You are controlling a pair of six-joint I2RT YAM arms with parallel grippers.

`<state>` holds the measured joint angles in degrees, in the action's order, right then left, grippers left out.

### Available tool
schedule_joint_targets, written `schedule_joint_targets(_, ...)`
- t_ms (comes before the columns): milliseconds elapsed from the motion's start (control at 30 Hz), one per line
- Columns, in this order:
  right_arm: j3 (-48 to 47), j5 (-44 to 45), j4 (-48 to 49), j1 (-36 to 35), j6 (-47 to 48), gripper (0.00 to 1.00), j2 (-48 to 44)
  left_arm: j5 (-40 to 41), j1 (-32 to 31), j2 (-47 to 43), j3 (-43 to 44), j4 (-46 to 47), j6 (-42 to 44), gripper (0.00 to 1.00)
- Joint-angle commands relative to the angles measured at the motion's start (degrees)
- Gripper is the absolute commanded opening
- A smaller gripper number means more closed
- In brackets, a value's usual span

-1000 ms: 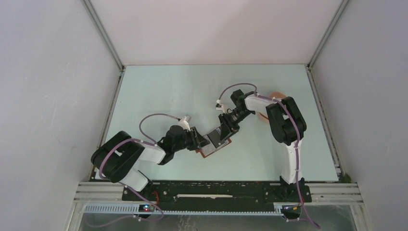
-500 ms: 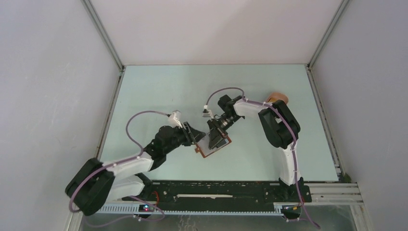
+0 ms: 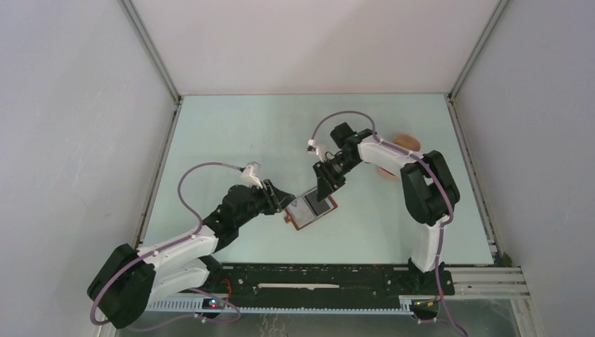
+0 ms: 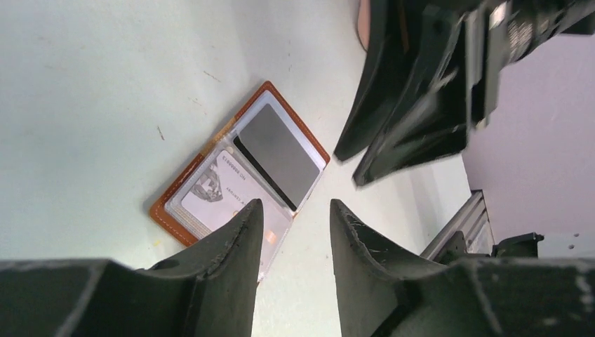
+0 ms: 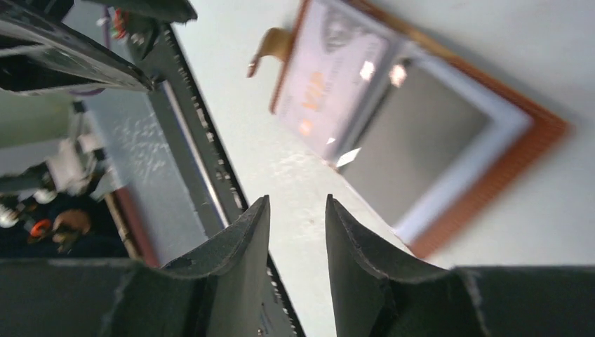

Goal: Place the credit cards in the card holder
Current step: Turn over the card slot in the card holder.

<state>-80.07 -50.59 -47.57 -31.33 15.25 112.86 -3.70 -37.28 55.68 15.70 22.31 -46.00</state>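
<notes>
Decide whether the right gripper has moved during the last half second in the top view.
Yes. The right gripper has pulled back toward the table's far right, off the open card holder, and so uncovered the holder's pockets.

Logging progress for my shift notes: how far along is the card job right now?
Done: a dark card and a light card sit in the clear pockets of the open card holder. In hand: nothing; the left claw and right claw hover open near it. Left: no loose card shows, though the right arm partly hides the pink tray.
</notes>
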Motion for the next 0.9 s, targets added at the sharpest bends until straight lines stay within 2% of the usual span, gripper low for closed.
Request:
schedule_joint_targets(0, 0.76, 9.72, 2.17, 3.07, 0.21, 0.43, -2.63, -4.86, -0.22, 5.69, 0.28, 7.13, 0.04, 0.45)
schedule_joint_targets(400, -0.43, 8.17, 0.84, 4.85, -0.66, 0.43, 3.31, -8.56, -0.3, 21.78, 2.48, 15.63, -1.52, 0.43)
schedule_joint_targets(867, -1.14, 6.03, 0.18, 5.29, -1.8, 0.44, 7.43, -9.69, -0.31, 29.53, 2.71, 19.32, -2.52, 0.42)
